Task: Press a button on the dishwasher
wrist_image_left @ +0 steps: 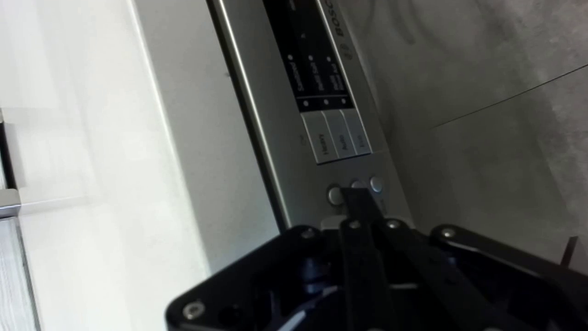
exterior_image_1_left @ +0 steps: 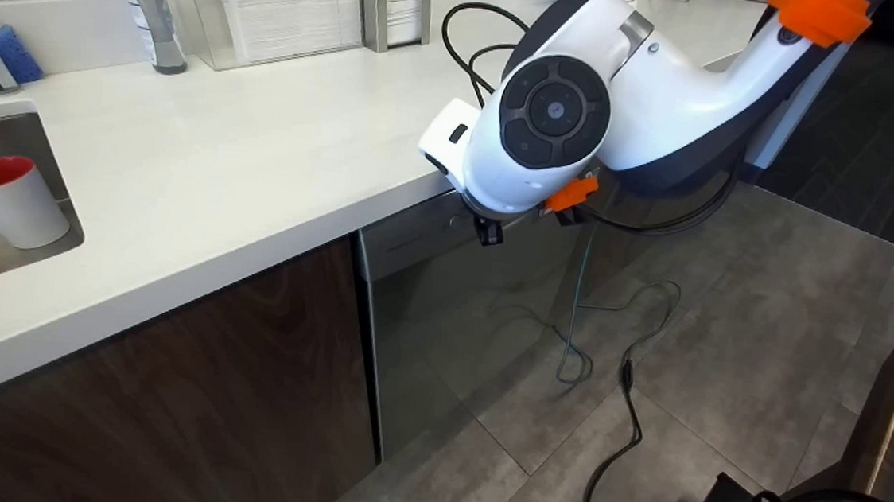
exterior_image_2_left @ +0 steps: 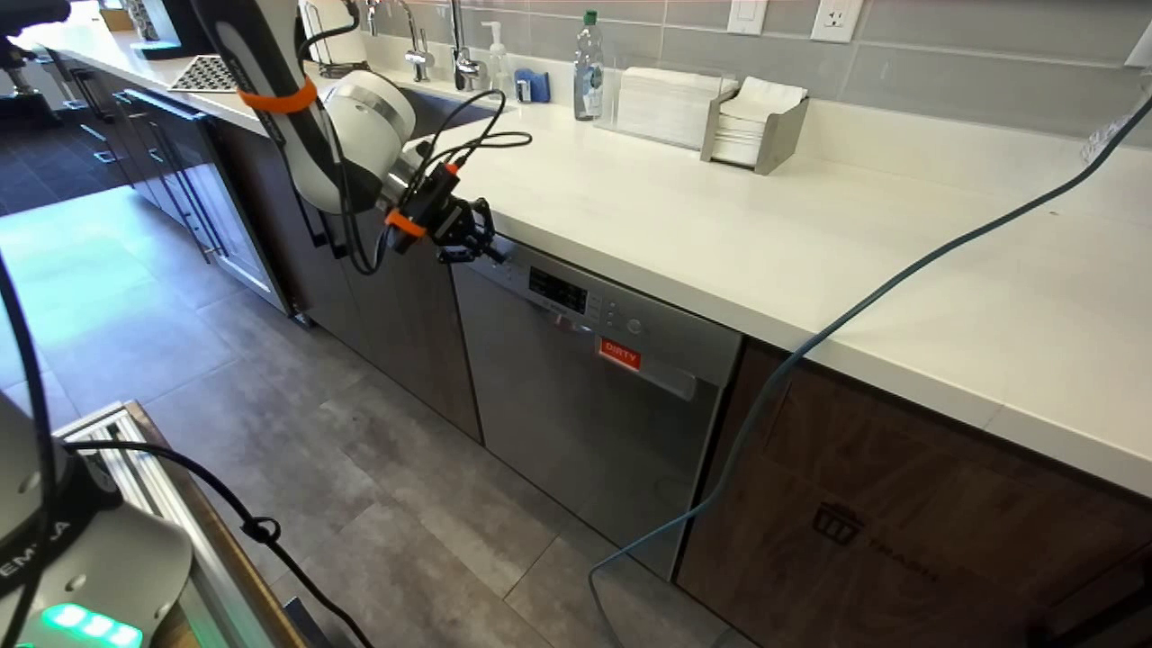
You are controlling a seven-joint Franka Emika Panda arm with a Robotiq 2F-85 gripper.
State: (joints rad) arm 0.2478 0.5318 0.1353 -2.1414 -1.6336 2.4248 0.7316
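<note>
The dishwasher has a brushed steel front (exterior_image_2_left: 585, 414), also visible at the counter's edge in an exterior view (exterior_image_1_left: 456, 331). Its control strip (exterior_image_2_left: 634, 306) holds a dark display (exterior_image_2_left: 558, 290). In the wrist view, the display (wrist_image_left: 312, 59) has flat buttons (wrist_image_left: 337, 135) marked Heavy and Auto below it. Three round buttons (wrist_image_left: 335, 196) sit lower on the strip. My gripper (wrist_image_left: 360, 195) is shut and empty, its tips over these round buttons and partly hiding them. In an exterior view the gripper (exterior_image_2_left: 495, 255) is at the strip's left end. I cannot tell whether it touches.
The white countertop (exterior_image_2_left: 900, 234) overhangs just above the strip. A red DIRTY sign (exterior_image_2_left: 619, 353) is on the dishwasher front. A blue-green cable (exterior_image_2_left: 810, 346) hangs across the counter. A napkin holder (exterior_image_2_left: 760, 135), a bottle (exterior_image_2_left: 589, 72) and a sink with a cup (exterior_image_1_left: 12, 201) are on the counter.
</note>
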